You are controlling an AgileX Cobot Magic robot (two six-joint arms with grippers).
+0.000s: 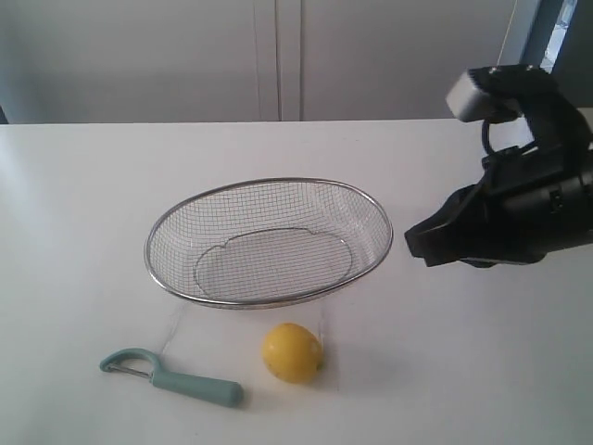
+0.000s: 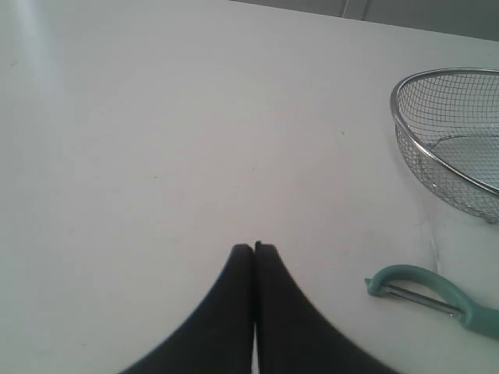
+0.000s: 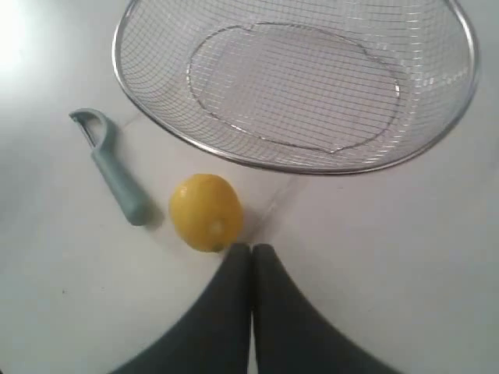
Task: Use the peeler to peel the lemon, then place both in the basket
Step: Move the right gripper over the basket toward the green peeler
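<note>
- The left gripper [image 2: 254,248] shows only in the left wrist view. Its two black fingers are pressed together with nothing between them, over a bare part of the white table [image 1: 74,204].
- The peeler [image 1: 171,374] lies flat on the table, at about 7 o'clock from the basket [image 1: 148,250] in the exterior view. Its hooked head is at the 10 o'clock end and its handle runs toward 4 o'clock. No gripper touches it.
- The lemon [image 1: 292,352] rests on the table at 6 o'clock from the basket, just beside its rim and near the handle end of the peeler, but apart from both. Its skin looks whole and smooth.
- The basket stands upright near the middle of the table, and nothing lies inside its mesh.
- The right gripper [image 1: 412,243] hangs above the table at 3 o'clock from the basket, close to the rim, with its tip toward 9 o'clock. Its fingers are clenched and empty, as the right wrist view [image 3: 251,248] also shows.
</note>
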